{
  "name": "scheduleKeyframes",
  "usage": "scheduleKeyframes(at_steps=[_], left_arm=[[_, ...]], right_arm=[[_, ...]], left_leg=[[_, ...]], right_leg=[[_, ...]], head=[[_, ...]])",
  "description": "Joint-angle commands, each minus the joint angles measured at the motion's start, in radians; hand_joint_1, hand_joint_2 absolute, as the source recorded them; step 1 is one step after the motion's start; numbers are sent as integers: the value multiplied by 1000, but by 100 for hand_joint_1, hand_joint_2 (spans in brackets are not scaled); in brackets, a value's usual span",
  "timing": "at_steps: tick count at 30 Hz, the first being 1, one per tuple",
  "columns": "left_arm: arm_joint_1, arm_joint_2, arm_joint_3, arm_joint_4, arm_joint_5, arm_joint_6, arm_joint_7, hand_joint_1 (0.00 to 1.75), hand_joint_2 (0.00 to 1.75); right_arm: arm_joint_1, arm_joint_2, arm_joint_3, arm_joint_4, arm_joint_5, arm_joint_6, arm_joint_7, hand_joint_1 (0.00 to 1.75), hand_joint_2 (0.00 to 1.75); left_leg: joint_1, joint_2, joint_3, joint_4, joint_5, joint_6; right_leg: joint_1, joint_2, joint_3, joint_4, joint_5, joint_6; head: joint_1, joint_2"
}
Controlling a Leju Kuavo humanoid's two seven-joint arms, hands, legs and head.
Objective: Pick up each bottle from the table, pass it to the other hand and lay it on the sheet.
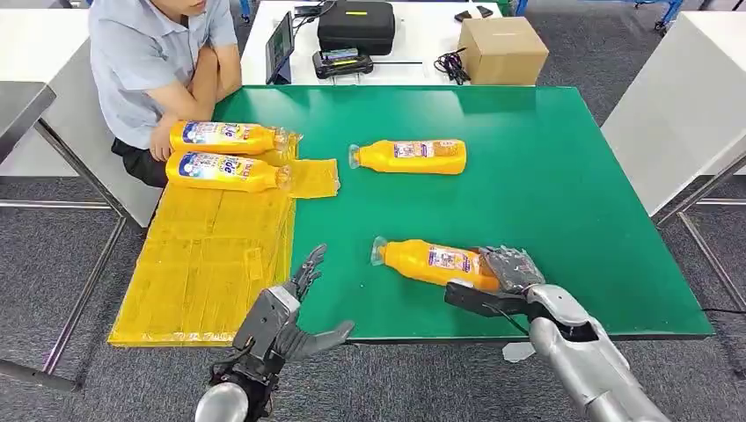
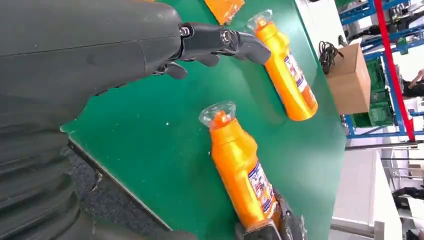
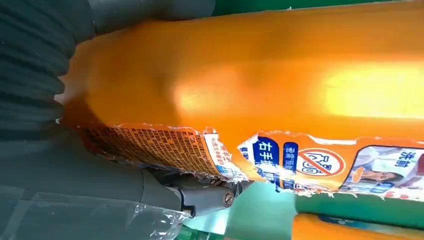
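Note:
An orange bottle (image 1: 431, 261) (image 2: 242, 170) (image 3: 300, 75) lies on its side near the front of the green table (image 1: 563, 202), cap pointing left. My right hand (image 1: 506, 277) (image 2: 272, 230) grips its base end, fingers over the top and thumb (image 3: 200, 195) along the near side. A second orange bottle (image 1: 409, 156) (image 2: 287, 70) lies farther back on the table. Two more bottles (image 1: 224, 136) (image 1: 224, 170) lie side by side at the far end of the yellow sheet (image 1: 211, 264). My left hand (image 1: 286, 312) (image 2: 100, 50) hovers empty with fingers spread at the front edge, beside the sheet.
A person (image 1: 149, 70) sits at the table's far left corner, a hand by the bottles on the sheet. Behind the table, a white desk carries a cardboard box (image 1: 501, 48) and a black case (image 1: 356, 25). The table's front edge lies just below both hands.

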Motion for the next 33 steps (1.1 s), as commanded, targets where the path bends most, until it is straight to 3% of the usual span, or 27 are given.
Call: scheduleKeyframes(at_steps=[1, 4, 9, 13, 16, 28, 31, 33], left_arm=[[-53, -11, 46, 75, 158, 60, -92, 0, 175], [-56, -11, 88, 136, 403, 29, -83, 0, 175], [-101, -11, 108, 309, 577, -58, -154, 0, 175], [-111, -11, 105, 319, 580, -57, -159, 0, 175], [-130, -3, 87, 314, 568, -113, -205, 0, 175], [-205, -11, 48, 357, 403, -50, -281, 0, 175], [-184, -11, 28, 238, 245, 92, -453, 0, 175], [-187, -11, 17, 206, 316, 30, -370, 0, 175]], right_arm=[[169, 138, -211, -180, -243, 79, -132, 175, 175], [149, 222, -214, -272, -320, 106, -164, 175, 175], [74, 313, -141, -241, -428, 176, -200, 175, 175], [74, 301, -128, -229, -441, 164, -206, 175, 175], [69, 290, -111, -204, -524, 221, -231, 175, 175], [56, 261, -52, -126, -627, 287, -255, 175, 175], [50, 265, -14, -90, -636, 284, -245, 175, 175], [28, 275, 26, -39, -634, 287, -254, 175, 175]], left_leg=[[2, -1, 3, -2, -1, -3], [2, 2, 2, -1, -1, -3], [1, 6, -2, -2, -1, -2], [2, 2, -2, -1, 0, -2], [2, 2, -2, -1, -1, -2], [0, 2, -4, -1, 0, -1], [1, 2, -3, 0, -1, -2], [1, 3, -5, 0, -1, -1]], right_leg=[[2, -2, 4, -2, -1, -3], [2, 2, 1, 0, -1, -3], [1, 5, -4, 1, 0, -2], [2, 1, -3, 1, 0, -2], [1, 1, -3, 1, -1, -2], [0, 1, -4, 1, 0, -2], [0, 1, -2, 1, -1, -3], [0, 2, -5, 2, 0, -2]], head=[[0, 0], [0, 0], [0, 0], [0, 0], [0, 0], [0, 0], [0, 0], [0, 0]])
